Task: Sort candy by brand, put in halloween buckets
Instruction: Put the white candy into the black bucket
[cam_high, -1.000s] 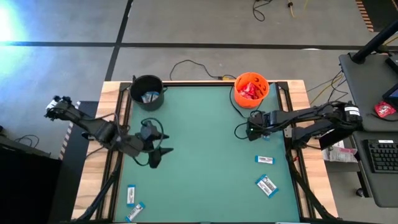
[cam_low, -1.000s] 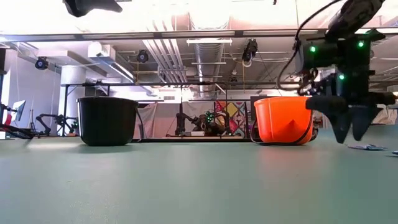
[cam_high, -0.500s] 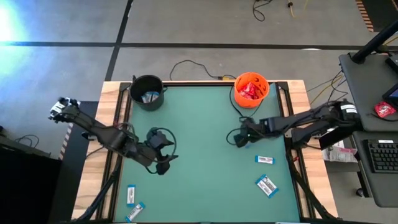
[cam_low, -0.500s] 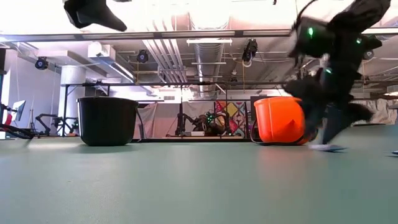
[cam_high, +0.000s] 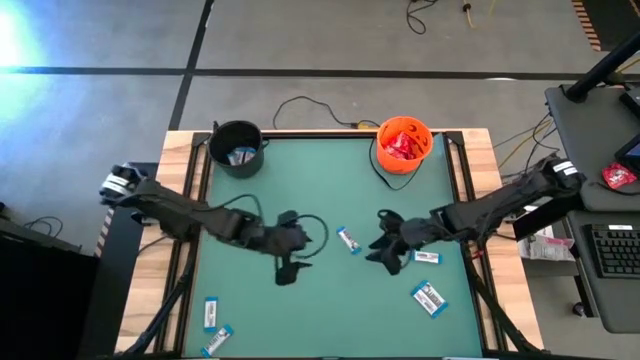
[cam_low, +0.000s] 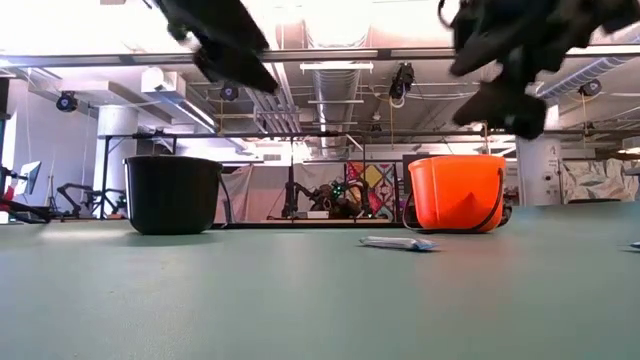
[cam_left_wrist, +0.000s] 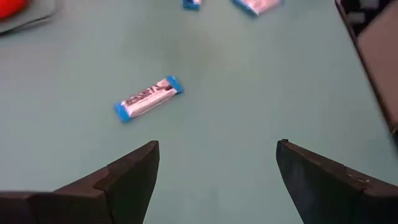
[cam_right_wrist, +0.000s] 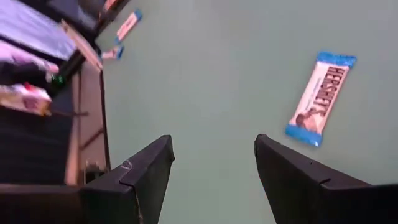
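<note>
A white-and-blue candy bar (cam_high: 348, 240) lies flat mid-table, also seen in the low view (cam_low: 398, 243). My left gripper (cam_high: 292, 258) hovers open just to its left, with the bar (cam_left_wrist: 148, 98) ahead of its fingers. My right gripper (cam_high: 373, 238) hovers open just to its right, facing the same bar (cam_right_wrist: 321, 98). Both grippers are raised off the table (cam_low: 225, 50) (cam_low: 500, 70). The black bucket (cam_high: 237, 147) holds white-and-blue bars. The orange bucket (cam_high: 403, 143) holds red packets. Both stand at the far edge.
Two more white-and-blue bars (cam_high: 427, 258) (cam_high: 429, 298) lie near the table's right side. Two others (cam_high: 211, 312) (cam_high: 218, 340) lie at the near left corner. A dark cord (cam_high: 385, 178) trails from the orange bucket. Wooden rails (cam_high: 183, 250) border the green mat.
My left gripper has swept from the left side toward the table's middle. My right gripper has moved left and nearer and risen off the table. The bar that lay under the right gripper half a second ago now lies farther left, between the two grippers.
</note>
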